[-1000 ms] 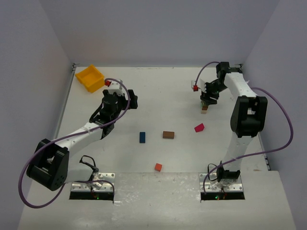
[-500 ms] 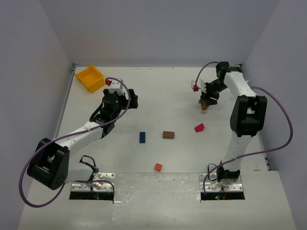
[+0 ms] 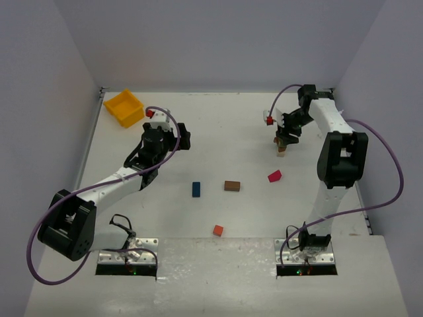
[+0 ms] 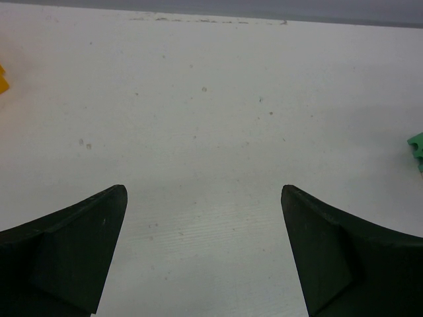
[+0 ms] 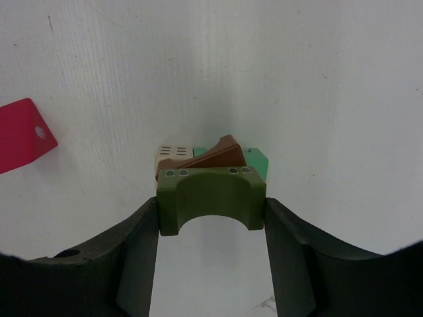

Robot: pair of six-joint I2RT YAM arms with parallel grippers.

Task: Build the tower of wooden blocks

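The tower (image 3: 282,149) is a short stack at the back right. In the right wrist view it shows a pale block (image 5: 173,152), a brown block (image 5: 215,155) and a light green block (image 5: 256,158). My right gripper (image 3: 285,137) is shut on a dark green arch (image 5: 211,195), held just above the stack with its opening facing the camera. My left gripper (image 3: 181,137) is open and empty over bare table, its dark fingers (image 4: 73,244) wide apart. Loose blocks lie mid-table: blue (image 3: 196,189), brown (image 3: 232,185), magenta (image 3: 274,176), orange-red (image 3: 217,230).
A yellow plastic bin (image 3: 123,107) stands at the back left corner. Grey walls close the table on three sides. The magenta block also shows at the left of the right wrist view (image 5: 23,135). A green bit (image 4: 416,150) shows at the right edge of the left wrist view.
My right gripper has shifted very slightly over the stack with the arch in it. The left arm and the loose blocks have barely moved.
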